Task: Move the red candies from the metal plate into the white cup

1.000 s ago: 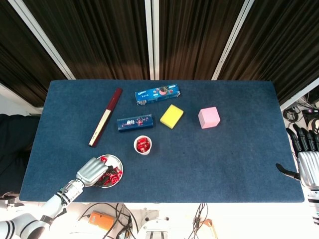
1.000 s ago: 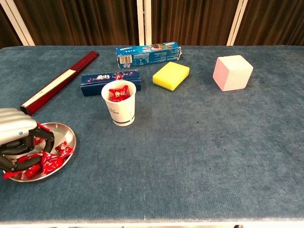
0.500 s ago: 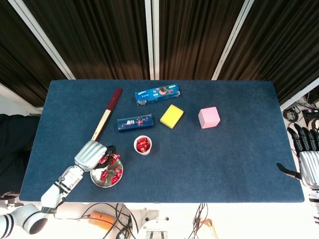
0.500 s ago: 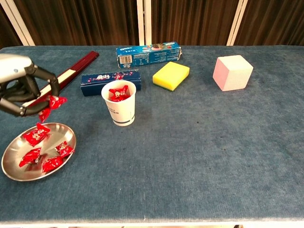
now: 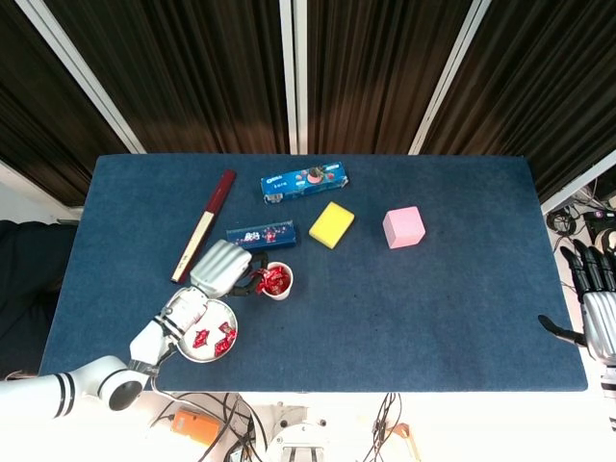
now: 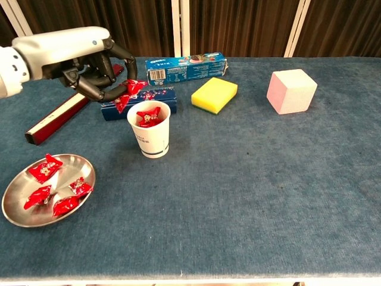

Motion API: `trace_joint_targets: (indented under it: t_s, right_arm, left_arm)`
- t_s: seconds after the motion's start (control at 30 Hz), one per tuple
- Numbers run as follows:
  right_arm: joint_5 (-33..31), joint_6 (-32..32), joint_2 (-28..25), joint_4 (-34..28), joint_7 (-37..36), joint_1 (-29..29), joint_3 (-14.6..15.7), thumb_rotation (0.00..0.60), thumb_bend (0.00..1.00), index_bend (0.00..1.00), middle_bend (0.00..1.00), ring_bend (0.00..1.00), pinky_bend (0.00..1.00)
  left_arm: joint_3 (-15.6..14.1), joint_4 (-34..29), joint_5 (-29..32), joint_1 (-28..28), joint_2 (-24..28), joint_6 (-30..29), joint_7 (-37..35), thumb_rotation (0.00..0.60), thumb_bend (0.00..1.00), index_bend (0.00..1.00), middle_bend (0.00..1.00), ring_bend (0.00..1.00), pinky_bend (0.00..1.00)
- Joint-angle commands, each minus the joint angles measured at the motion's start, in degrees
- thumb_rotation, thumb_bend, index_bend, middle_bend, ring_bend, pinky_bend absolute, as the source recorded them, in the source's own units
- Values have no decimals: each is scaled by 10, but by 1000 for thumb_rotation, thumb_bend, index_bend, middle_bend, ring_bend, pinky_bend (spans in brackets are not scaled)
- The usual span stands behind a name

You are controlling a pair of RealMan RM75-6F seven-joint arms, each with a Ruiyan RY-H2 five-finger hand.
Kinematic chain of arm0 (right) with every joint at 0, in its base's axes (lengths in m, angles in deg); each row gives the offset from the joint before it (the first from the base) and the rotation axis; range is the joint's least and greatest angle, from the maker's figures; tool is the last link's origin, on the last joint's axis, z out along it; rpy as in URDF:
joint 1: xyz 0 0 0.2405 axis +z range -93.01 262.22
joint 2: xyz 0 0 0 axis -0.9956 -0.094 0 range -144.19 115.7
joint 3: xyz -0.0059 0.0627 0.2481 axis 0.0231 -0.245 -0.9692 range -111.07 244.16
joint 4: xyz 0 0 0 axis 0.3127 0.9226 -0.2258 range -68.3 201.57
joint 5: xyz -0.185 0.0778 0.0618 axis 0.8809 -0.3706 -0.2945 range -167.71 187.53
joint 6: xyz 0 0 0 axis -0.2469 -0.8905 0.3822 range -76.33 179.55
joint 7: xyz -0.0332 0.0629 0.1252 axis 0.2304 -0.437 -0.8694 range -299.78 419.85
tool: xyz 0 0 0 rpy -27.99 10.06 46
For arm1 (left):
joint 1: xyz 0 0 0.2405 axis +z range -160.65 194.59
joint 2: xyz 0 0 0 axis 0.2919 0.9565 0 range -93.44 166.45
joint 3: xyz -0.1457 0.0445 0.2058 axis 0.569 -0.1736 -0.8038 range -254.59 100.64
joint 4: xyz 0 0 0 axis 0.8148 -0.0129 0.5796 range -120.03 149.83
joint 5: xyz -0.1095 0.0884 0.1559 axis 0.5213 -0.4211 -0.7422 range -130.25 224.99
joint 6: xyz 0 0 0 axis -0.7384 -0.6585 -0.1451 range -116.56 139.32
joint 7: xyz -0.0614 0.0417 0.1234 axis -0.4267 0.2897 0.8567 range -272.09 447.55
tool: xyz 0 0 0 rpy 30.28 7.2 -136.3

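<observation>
Chest view: left hand (image 6: 89,62) pinches candy (image 6: 127,95) hanging lengthwise

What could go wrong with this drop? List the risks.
1. The left hand holds the candy beside the cup's rim, not squarely over it; released now, it may land on the table.
2. The fingers are near the light cup and could tip it.
3. The cup already holds candies; more could bounce out.
</observation>
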Motion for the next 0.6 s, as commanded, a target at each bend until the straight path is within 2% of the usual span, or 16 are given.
trace_joint_targets:
  t_s: [0.03,0.13,0.33,0.5,0.6]
  right_arm:
    - [-1,2,0,3,-3,1,0,600,236,0,36,0,81]
    - [-3,3,1,6,-7,0,0,600,236,0,36,0,81]
    - [-4,2,0,11,-13,-1,-1,600,236,0,36,0,81]
    - [-1,1,1,11,-14,0,0,600,235,0,36,0,81]
    - [2,-2,1,10,-13,0,0,600,236,0,36,0,82]
  left_arm:
    - [14,11,39,-24,-23,24,28,600,409,539,946,851,814]
    - [15,22,68,-37,-38,33,46,600,384,518,946,851,813]
    - [11,27,96,-40,-49,19,74,600,244,366,946,851,814]
    - [-1,4,80,-26,-28,-12,81,600,213,349,946,851,814]
    - [-18,-23,56,-4,0,-40,79,600,215,349,946,851,814]
